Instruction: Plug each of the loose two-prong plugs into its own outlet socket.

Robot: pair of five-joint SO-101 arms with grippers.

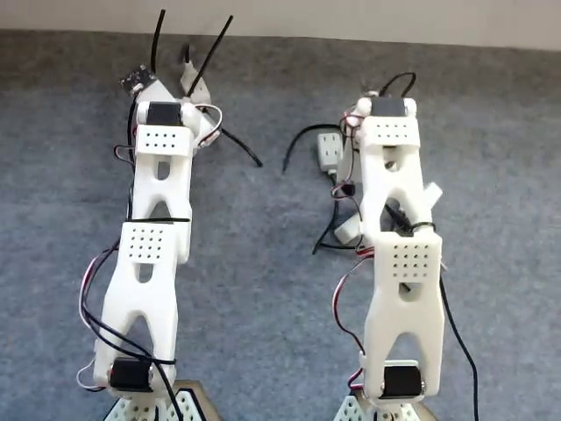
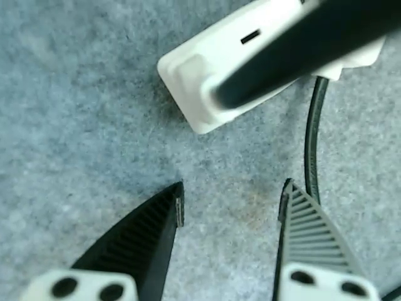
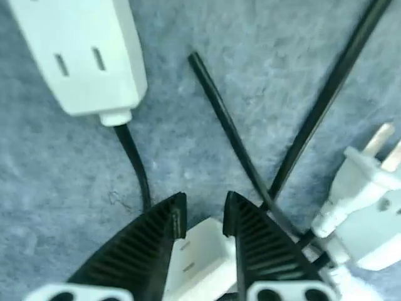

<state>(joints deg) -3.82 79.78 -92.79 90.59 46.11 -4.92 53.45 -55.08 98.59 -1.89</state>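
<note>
My left gripper (image 2: 233, 202) is open just above the grey carpet, with nothing between its fingers. A little beyond its tips lies a white outlet block (image 2: 207, 81) with one slot showing; a blurred black cable (image 2: 313, 31) crosses over it. My right gripper (image 3: 203, 215) is open with a narrow gap and hangs over a small white outlet block (image 3: 200, 257) lying under its fingers. A larger white outlet (image 3: 75, 56) with two slots lies farther off, also seen as the outlet (image 1: 329, 151). A white two-prong plug (image 3: 369, 188) lies beside the right gripper, prongs free.
Black cables (image 3: 232, 132) cross the carpet ahead of the right gripper, and another black cable (image 2: 311, 138) runs past the left one. Both white arms reach toward the far side of the grey carpet (image 1: 263, 289). Another white block (image 1: 348, 230) lies by the right arm.
</note>
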